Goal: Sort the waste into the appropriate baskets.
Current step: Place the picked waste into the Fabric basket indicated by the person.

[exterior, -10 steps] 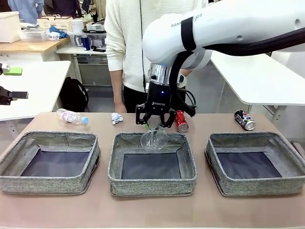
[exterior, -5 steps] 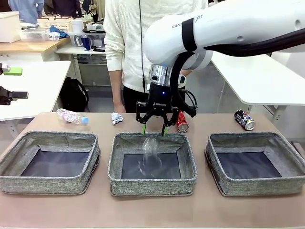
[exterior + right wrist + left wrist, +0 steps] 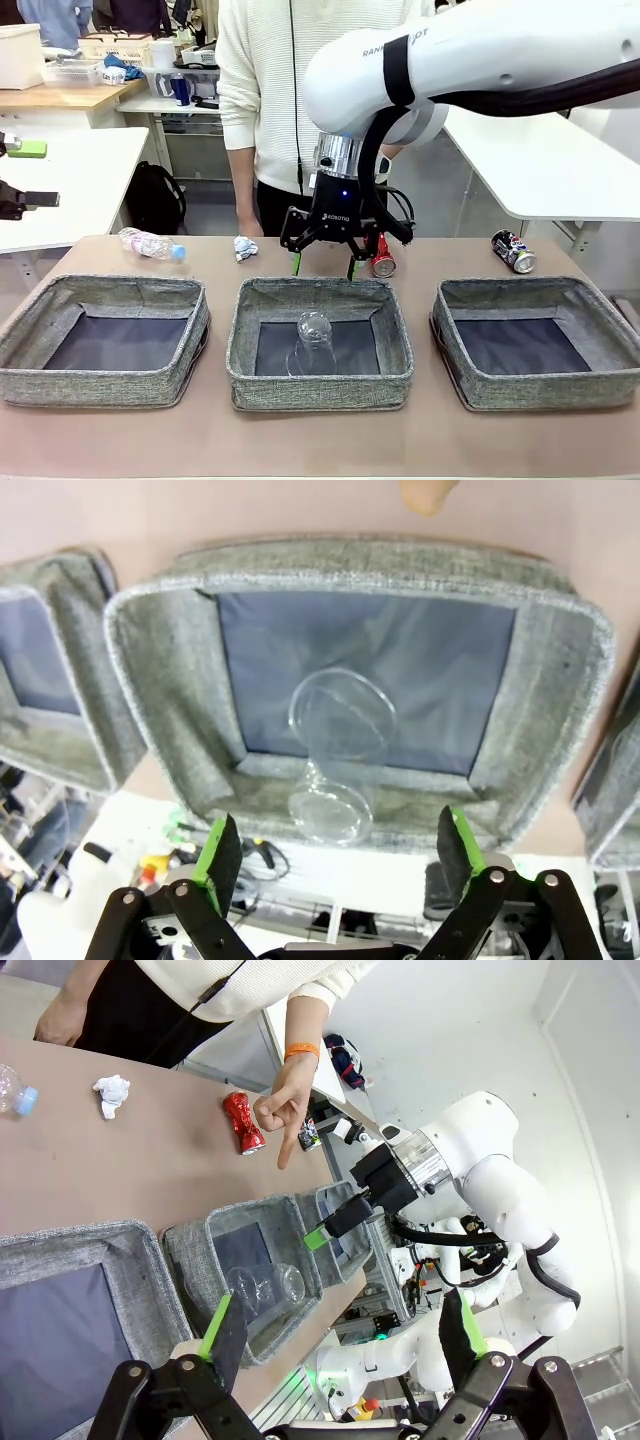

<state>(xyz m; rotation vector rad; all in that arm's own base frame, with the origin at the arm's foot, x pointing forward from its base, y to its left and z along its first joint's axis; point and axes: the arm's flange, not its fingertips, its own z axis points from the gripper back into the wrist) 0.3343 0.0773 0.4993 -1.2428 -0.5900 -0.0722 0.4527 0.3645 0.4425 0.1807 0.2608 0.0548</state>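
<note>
Clear plastic cup [image 3: 313,345] stood upside down inside the middle basket [image 3: 320,385], where plastics presumably belong; your right gripper [image 3: 325,268] hung above that basket's far rim, jaws wide and empty, free to leave.

clear plastic cup [image 3: 314,345], matt woven grey fabric basket [image 3: 320,388]

The cup [image 3: 314,343] stood in the middle basket [image 3: 320,392] on the tabletop [image 3: 320,440], a second basket [image 3: 100,388] left of it, a third basket [image 3: 545,392] right. Behind the middle basket lay a can [image 3: 381,256]; behind-left, the paper ball [image 3: 245,247], then the bottle [image 3: 150,244]; behind-right, another can [image 3: 513,251].
</note>
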